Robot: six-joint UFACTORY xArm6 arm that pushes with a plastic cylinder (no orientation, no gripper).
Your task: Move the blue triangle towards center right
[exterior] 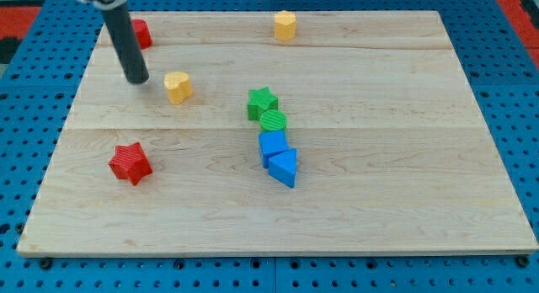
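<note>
The blue triangle (284, 167) lies near the board's middle, a little below centre. It touches a blue cube (272, 146) just above it. Above that sit a green round block (273, 120) and a green star (262, 102), forming a column. My tip (136, 78) is at the upper left of the board, far from the blue triangle, just left of a yellow block (178, 87).
A red star (130, 163) lies at the left. A red block (140, 33) sits at the top left, partly behind the rod. A yellow block (285, 25) sits at the top centre. The wooden board (404, 158) rests on a blue pegboard.
</note>
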